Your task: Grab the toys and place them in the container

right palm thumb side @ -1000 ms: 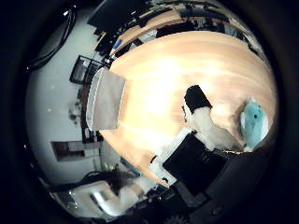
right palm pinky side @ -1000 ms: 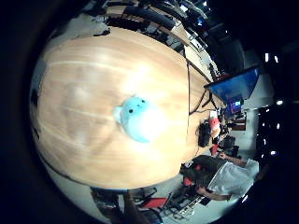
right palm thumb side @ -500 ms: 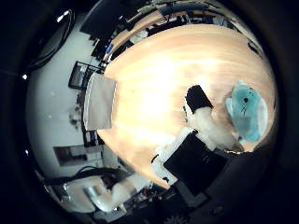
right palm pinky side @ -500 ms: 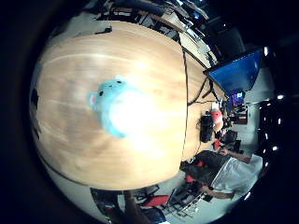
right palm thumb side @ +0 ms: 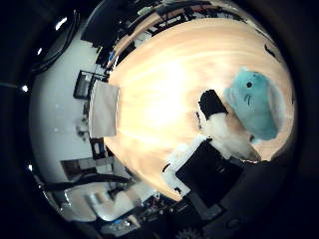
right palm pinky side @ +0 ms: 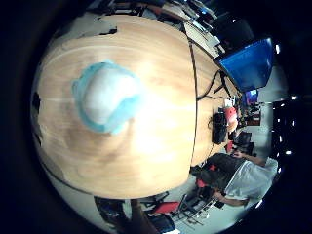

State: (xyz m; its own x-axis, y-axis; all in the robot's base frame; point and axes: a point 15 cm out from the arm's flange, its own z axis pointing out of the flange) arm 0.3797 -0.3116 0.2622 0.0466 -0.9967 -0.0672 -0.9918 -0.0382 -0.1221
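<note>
1. Plush toy (right palm thumb side: 256,104) fills more of both palm views than a second ago: palm has closed in on it.
2. Toy lies on counter (right palm pinky side: 161,146), ungrasped.
3. Fingers (right palm thumb side: 212,104) extended beside it, nothing held.
4. Container (right palm thumb side: 103,109) well apart; grasp comes next.

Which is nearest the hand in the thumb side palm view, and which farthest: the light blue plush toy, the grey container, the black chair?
1. Light blue plush toy: on the wooden table, close to the hand.
2. Grey container: at the table's far edge.
3. Black chair: on the floor beyond the container.
</note>
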